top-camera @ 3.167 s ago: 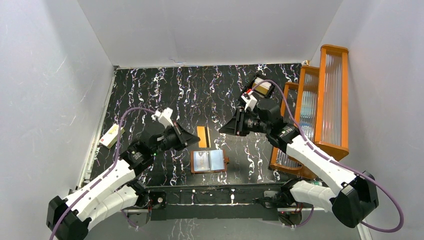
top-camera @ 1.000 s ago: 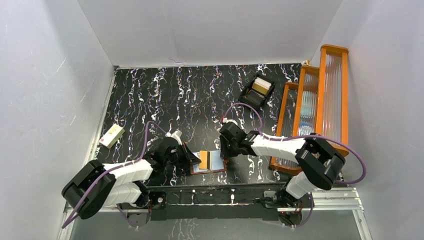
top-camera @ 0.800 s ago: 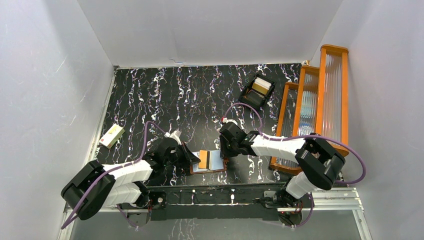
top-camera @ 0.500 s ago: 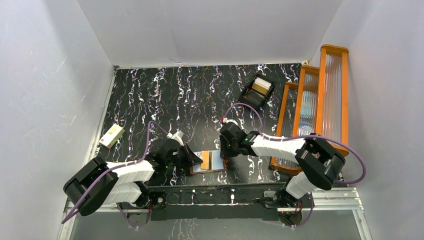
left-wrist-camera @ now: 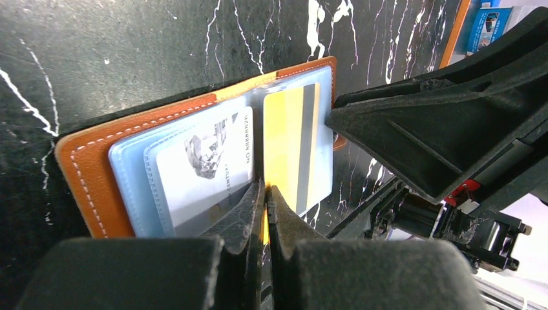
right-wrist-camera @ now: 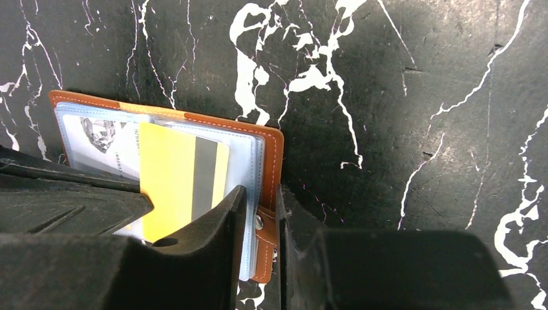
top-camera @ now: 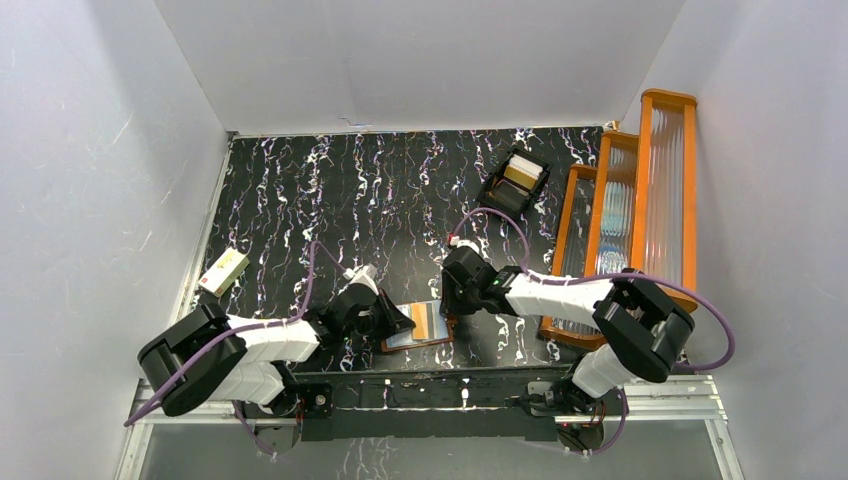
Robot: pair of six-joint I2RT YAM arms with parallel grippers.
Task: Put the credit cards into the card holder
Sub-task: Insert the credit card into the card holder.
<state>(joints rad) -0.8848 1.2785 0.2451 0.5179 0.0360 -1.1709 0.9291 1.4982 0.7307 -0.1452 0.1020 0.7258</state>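
- Currently I see the card holder (top-camera: 432,323) lying open at the near edge of the worktop (top-camera: 350,200), between both hands.
- My left hand (left-wrist-camera: 265,194) is pinched tight on the yellow card (left-wrist-camera: 291,142), which lies over the right pocket.
- My right hand (right-wrist-camera: 262,200), barely parted, clamps the card holder's right edge.

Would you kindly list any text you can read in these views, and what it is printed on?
White card in the orange-brown leather card holder: small capitals beside a grey emblem, only partly legible.
Yellow card with a dark stripe: no text visible.
Nothing else legible.
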